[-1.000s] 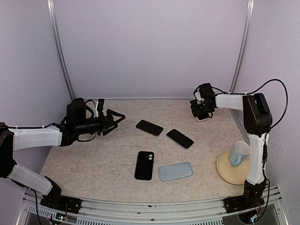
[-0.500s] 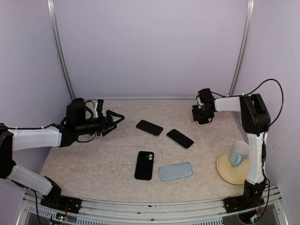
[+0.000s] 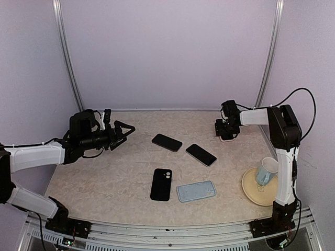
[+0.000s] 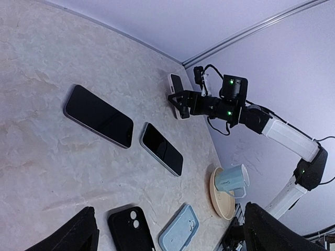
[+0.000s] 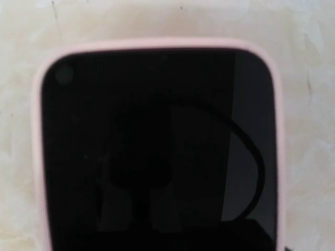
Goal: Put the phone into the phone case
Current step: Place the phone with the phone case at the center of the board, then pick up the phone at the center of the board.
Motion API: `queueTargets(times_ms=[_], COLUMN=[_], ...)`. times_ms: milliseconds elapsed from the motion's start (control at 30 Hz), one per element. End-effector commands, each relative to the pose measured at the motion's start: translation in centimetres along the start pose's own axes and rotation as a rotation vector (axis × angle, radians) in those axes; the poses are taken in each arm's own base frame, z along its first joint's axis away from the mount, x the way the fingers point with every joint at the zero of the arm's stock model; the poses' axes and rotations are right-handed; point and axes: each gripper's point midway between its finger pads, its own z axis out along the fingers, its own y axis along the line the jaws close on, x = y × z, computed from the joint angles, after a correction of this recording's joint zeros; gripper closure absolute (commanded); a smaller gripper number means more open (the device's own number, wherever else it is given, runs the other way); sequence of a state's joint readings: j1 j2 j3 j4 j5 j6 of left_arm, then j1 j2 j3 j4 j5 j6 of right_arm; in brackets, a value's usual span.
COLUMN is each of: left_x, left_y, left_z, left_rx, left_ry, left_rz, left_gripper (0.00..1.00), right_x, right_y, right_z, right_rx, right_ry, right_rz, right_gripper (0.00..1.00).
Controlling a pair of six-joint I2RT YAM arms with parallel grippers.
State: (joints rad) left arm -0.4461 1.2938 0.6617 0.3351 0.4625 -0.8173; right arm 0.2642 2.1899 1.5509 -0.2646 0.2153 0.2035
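Nearest the arms' bases, a light blue phone case (image 3: 196, 191) lies flat on the table (image 3: 104, 178). Its long axis runs almost left to right, and its camera cutout is at the right end. Just beside it on the left lies a black phone (image 3: 161, 184), back up. Its long axis runs near to far and its lenses are at the far end. To the right, a mug (image 3: 267, 170) stands on a plate (image 3: 251, 192).

Farther in, two dark phones lie screen up, near each other but apart. Both the left phone (image 3: 167, 142) and the right phone (image 3: 201, 154) slant from far-left to near-right.

The left arm reaches in low from the left, its forearm nearly level. The left gripper (image 3: 128, 134) hangs above the table with its fingers (image 4: 73, 235) spread wide and nothing between them.

The right arm rises from its base, bends at the top, and stretches leftward along the far side. The right gripper (image 3: 226, 132) is down at a pink-rimmed phone (image 5: 157, 146), which lies screen up by the far right edge. Whether its fingers are spread or clamped cannot be told.
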Motion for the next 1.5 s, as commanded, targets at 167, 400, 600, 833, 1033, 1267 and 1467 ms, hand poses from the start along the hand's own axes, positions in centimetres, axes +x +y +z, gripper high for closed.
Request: queueTargets(times_ms=[167,400,600,833,1033,1267,1467], left_x=[-0.7,-0.9,-1.0,0.3,1.8,3.6,4.9], left_y=[-0.1,-0.4,-0.6,-0.2,0.3,1.1,1.6], left_z=[-1.3,-1.9,-2.4,-3.0,-4.0,-4.7,-4.2], left_rx=[-0.010,-0.012,-0.019,-0.029,-0.067,-0.119,-0.157], left_ry=[-0.027,-0.039,-0.049,-0.017,0.002,0.011,0.029], left_rz=[0.021,0.028,0.037,0.027,0.033,0.041,0.049], left_gripper=[0.06,0.04,0.01,0.01,0.01,0.01,0.01], right_x=[-0.3,-1.0,-3.6,-4.6,-3.7,-1.5,0.8], right_y=[-1.3,-1.4,-0.5,4.1,9.5,14.8,18.5], right_z=[0.3,-0.4,-4.1,-10.2,-14.9,-18.1,-16.9], right_rx=[0.047,0.047,0.023,-0.055,-0.207,-0.386,-0.453], right_ry=[-0.032,-0.048,-0.117,-0.179,-0.219,-0.239,-0.190], right_rz=[0.048,0.055,-0.002,-0.200,-0.414,-0.583,-0.703], right_gripper=[0.09,0.03,0.00,0.00,0.00,0.00,0.00])
